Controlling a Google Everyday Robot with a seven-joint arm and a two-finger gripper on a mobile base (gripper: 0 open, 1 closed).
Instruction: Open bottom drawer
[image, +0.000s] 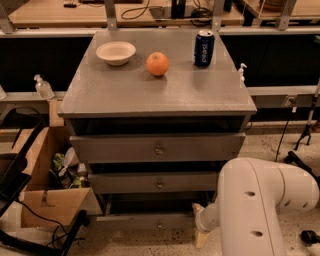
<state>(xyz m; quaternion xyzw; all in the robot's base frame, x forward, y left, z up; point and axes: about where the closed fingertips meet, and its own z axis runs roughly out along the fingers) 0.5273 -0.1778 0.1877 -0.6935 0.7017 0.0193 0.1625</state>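
Hovering near the right end of the bottom drawer (145, 220), the gripper (201, 231) is off the knob (159, 225). Open or closed: open. Drawer looks partly open, so the rest of the pull remains.

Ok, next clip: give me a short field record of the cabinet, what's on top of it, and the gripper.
cabinet top: bowl, orange, blue can
bottom drawer: lowest of three fronts, looks partly open
centre knob: nothing on it
gripper: low by the floor, at the bottom drawer's right end, off the knob
gripper touching drawer: cannot tell
left of cabinet: open cardboard box
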